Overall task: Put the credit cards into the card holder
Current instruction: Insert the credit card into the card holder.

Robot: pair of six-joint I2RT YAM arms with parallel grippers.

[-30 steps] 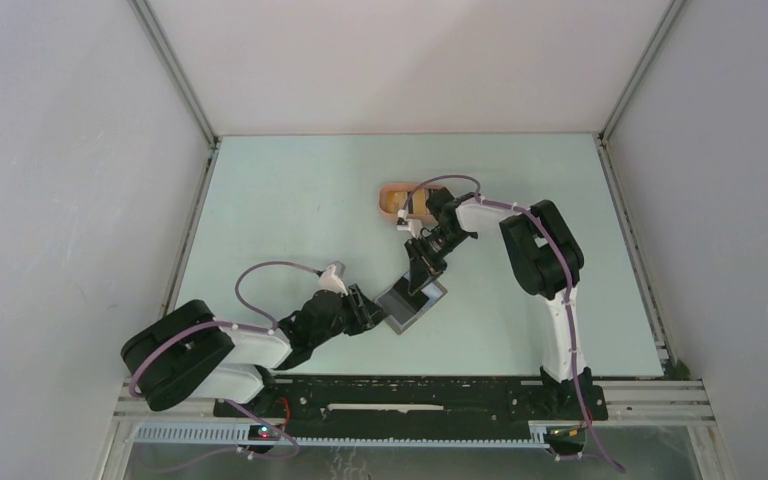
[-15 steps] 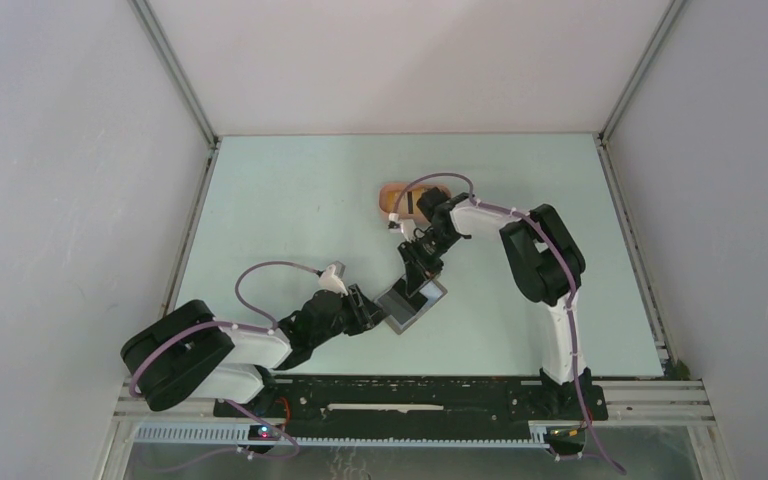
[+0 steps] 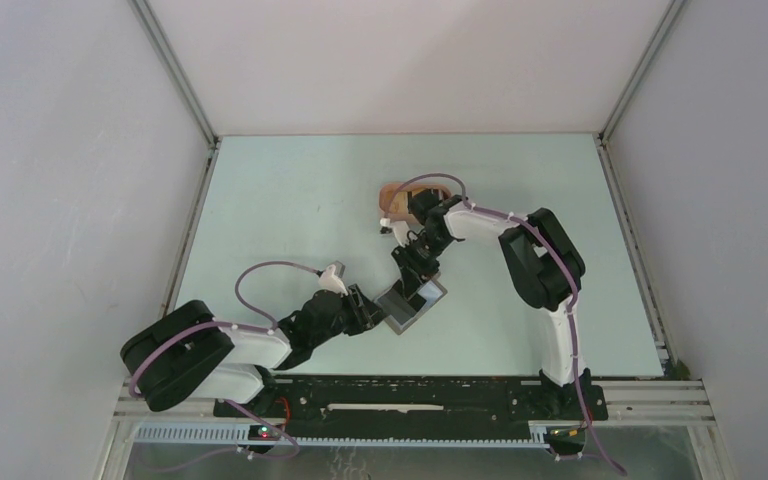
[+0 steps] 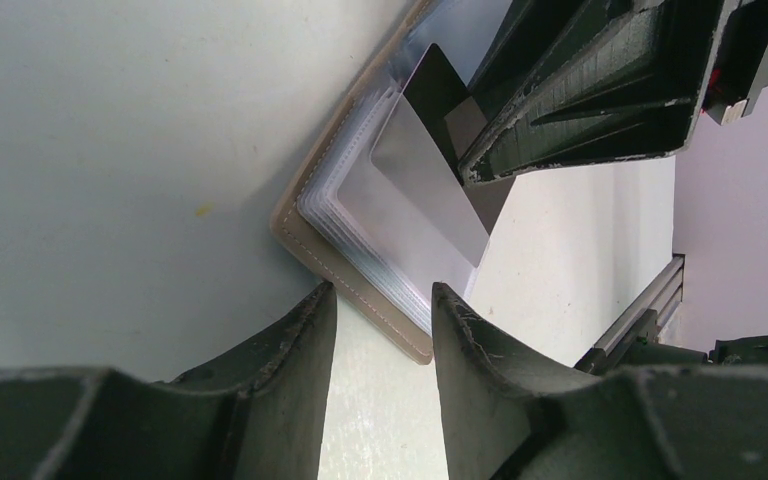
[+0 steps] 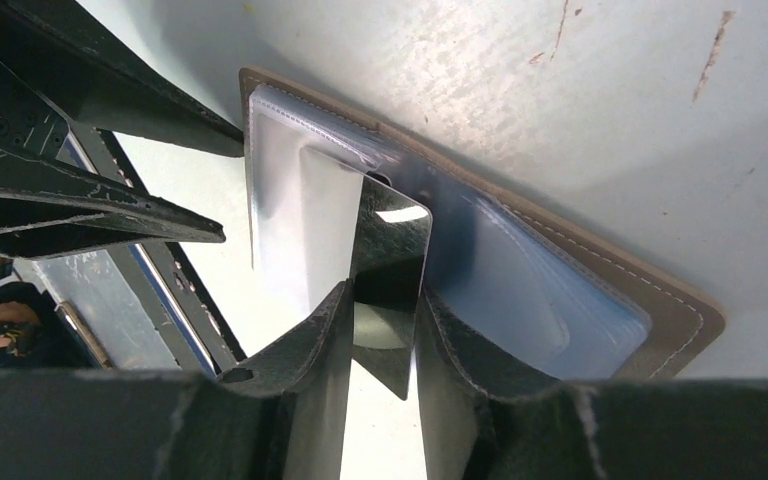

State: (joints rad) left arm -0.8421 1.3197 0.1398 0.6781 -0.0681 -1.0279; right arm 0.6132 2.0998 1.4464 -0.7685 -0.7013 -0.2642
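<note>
Our right claw point(image 5: 382, 335) is opening around a dark card point(image 5: 392, 245) (shiny as a mirror), its far end at the open holder's point(image 5: 665, 312) clear sleeves point(image 5: 280, 200). Our left claw point(image 4: 382, 300), jaws apart, straddles the holder's corner on the table point(image 4: 110, 150).

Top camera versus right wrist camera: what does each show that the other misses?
Top only: the salmon-pink oval tray behind the right arm. Right wrist only: a dark glossy card between the fingers of the right gripper, its far end at the clear plastic sleeves. Both: the open grey-brown folding card holder with the left gripper at its edge.
</note>
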